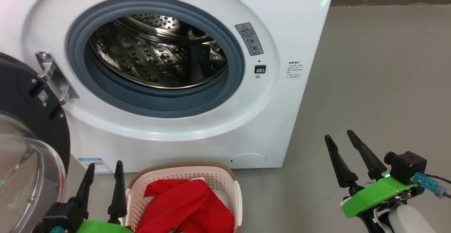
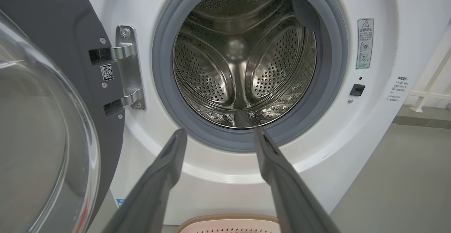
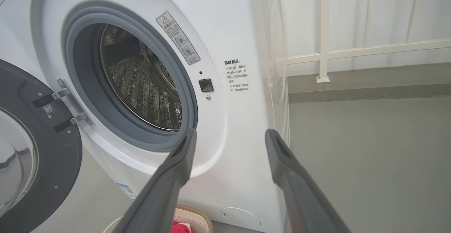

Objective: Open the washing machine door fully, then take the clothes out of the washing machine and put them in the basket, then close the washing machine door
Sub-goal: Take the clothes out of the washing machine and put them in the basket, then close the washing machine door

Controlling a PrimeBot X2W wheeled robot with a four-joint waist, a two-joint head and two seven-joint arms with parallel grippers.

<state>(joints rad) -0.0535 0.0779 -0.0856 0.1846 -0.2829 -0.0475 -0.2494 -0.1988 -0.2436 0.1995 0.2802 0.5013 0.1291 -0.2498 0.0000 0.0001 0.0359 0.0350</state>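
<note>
Standing spread and holding nothing, the left claw (image 1: 105, 164) sits at the lower left of the head view. Its two dark fingers point up just beside the left wall of the basket (image 1: 225, 182). The right claw (image 1: 339, 135) is likewise released and grips nothing. It hangs over the grey floor (image 1: 380, 78), well apart from the basket and to the right of the washing machine (image 1: 296, 25). The basket stands on the floor between the two claws, nearer the left one, just in front of the machine's lower front panel. The clothes (image 1: 183, 204) lie inside it as one bright red heap with a sliver of white cloth at its top edge; how many garments make it up I cannot tell. Above, the perforated steel drum (image 1: 155, 60) shows through the grey rubber ring (image 1: 158, 104). The washing machine door (image 1: 31, 109) is swung wide open on its hinge (image 1: 53, 76) at the left, near the left claw. Counted: two claws, one basket, one machine, one door.
</note>
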